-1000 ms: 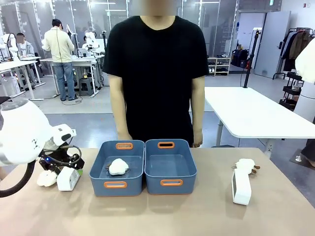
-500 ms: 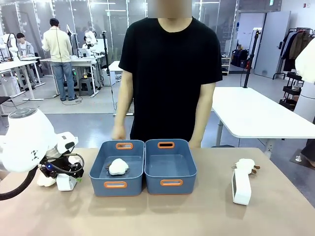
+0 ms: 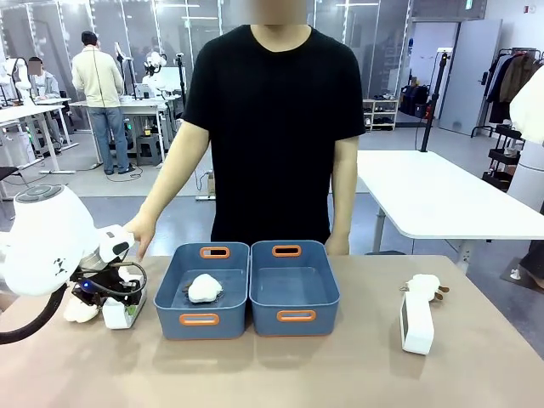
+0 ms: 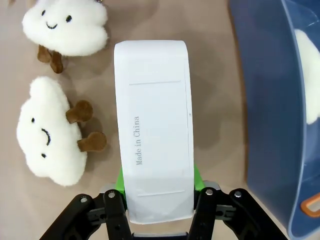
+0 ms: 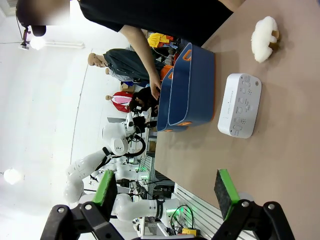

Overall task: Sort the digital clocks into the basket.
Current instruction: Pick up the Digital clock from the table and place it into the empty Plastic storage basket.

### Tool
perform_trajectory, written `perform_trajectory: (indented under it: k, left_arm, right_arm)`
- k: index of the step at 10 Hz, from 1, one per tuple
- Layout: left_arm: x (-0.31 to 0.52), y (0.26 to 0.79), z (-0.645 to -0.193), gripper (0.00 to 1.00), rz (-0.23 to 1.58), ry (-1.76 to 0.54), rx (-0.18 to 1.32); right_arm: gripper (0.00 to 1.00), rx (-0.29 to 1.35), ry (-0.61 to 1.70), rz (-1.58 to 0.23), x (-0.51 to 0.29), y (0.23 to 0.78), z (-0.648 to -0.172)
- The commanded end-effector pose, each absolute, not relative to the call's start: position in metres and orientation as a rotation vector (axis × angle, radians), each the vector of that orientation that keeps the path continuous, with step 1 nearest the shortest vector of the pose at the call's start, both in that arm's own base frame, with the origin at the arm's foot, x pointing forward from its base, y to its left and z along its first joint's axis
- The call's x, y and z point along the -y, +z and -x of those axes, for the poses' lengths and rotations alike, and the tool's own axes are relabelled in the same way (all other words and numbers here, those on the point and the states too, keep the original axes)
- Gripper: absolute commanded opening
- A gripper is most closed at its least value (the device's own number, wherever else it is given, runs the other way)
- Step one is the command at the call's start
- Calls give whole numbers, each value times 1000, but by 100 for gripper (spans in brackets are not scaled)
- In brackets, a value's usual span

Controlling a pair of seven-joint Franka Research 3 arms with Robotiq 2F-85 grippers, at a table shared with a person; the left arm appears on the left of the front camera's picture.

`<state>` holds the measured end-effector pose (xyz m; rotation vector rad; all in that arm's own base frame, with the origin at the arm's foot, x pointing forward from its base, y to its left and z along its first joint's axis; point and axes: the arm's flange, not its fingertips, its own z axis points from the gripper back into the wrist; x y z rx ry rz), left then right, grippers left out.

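Note:
My left gripper is down at the table's left side, shut on a white digital clock. The left wrist view shows that clock back-side up, with my green pads pressed on its near end and my left gripper around it. A second digital clock stands at the right of the table; it sits upright beyond my open right gripper, which hangs well above the table. Two blue-grey baskets sit in the middle: the left one holds a white plush, the right one is empty.
Two cloud plush toys lie right beside the held clock. Another plush lies behind the right clock. The person stands at the far edge, one hand reaching out near my left arm. The basket wall is close to the clock.
My left gripper has shut on the clock, which now sits squarely between the fingers. The person's hand has swung out toward my left arm. The right clock has not moved.

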<state>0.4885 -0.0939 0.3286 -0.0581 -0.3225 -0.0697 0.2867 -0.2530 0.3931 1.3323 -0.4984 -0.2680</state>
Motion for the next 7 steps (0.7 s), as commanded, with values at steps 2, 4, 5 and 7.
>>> perform_trajectory:
  k: [2,4,5,7]
  left_arm:
    - [94,329,-489,1,58,-70,323]
    - [94,329,-489,1,58,-70,323]
    - [94,329,-489,1,58,-70,323]
    - [94,329,-489,1,58,-70,323]
  right_arm:
    - [100,501,-264,-1336,253,395,-286]
    - [100,501,-264,-1336,253,395,-286]
    - [100,501,-264,-1336,253,395,-286]
    - [100,501,-264,-1336,253,395,-286]
